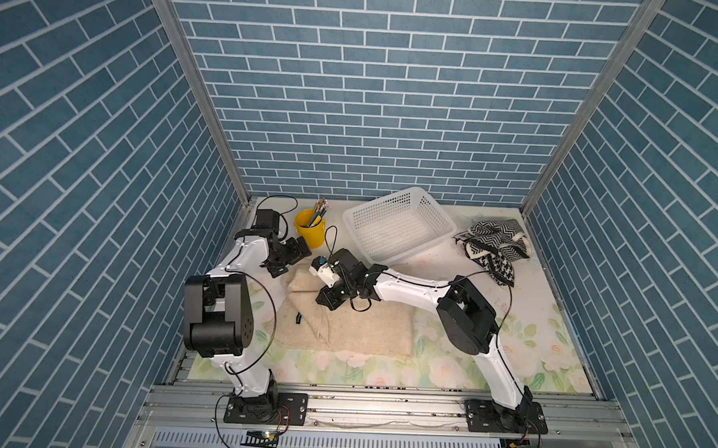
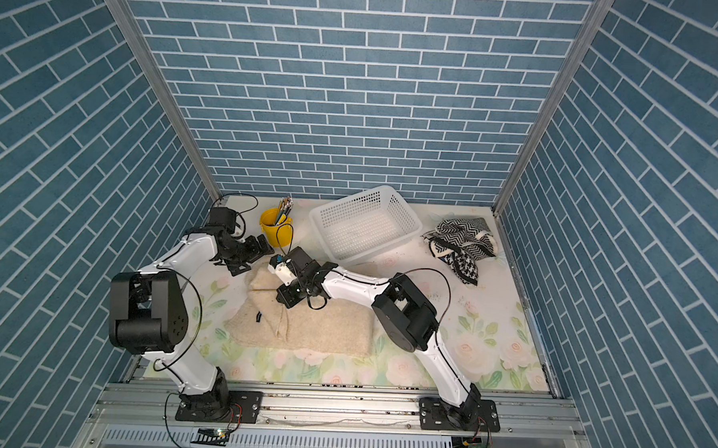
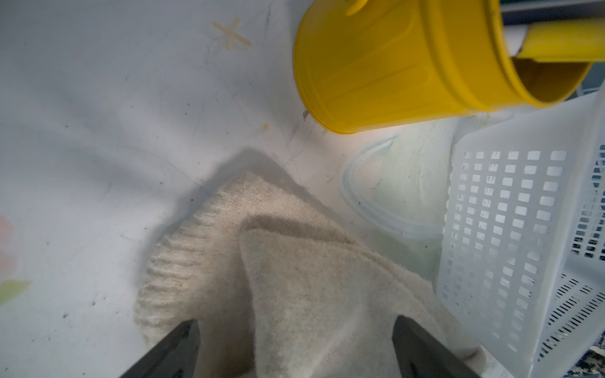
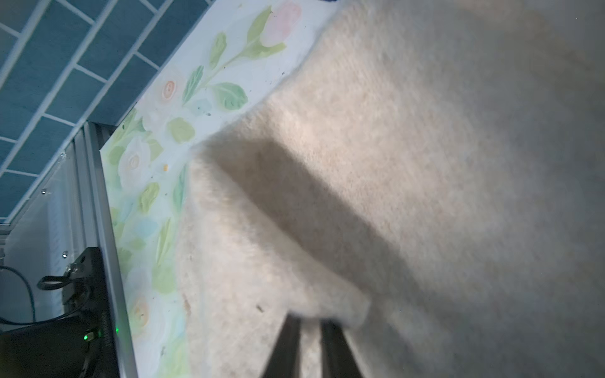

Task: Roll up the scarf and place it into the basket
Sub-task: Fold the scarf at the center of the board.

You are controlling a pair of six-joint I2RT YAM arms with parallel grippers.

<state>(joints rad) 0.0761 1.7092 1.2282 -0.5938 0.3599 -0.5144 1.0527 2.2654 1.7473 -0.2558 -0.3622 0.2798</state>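
Near edge: an aluminium rail point(image 1: 382, 405) carries both arm bases. Beyond it lies the floral table cover point(image 1: 446, 370). The cream scarf point(image 1: 357, 329) rests on it at centre-left, mostly flat, with its left end folded over itself and not rolled.

The scarf is outside the basket point(image 1: 394, 235), which stands at far centre, just beyond the scarf's far edge.

Right gripper point(image 4: 309, 322): fingers drawn close together, pinching a raised fold of the scarf at their tips. In a top view it sits over the scarf's far-left part point(image 1: 324, 300).

Left gripper point(image 3: 294, 343): fingers spread wide to either side of the scarf's far-left corner and gripping nothing.

Other items: a yellow bucket point(image 1: 310, 229) holding brushes at far left, and a black-and-white patterned cloth point(image 1: 493, 247) bunched at far right.
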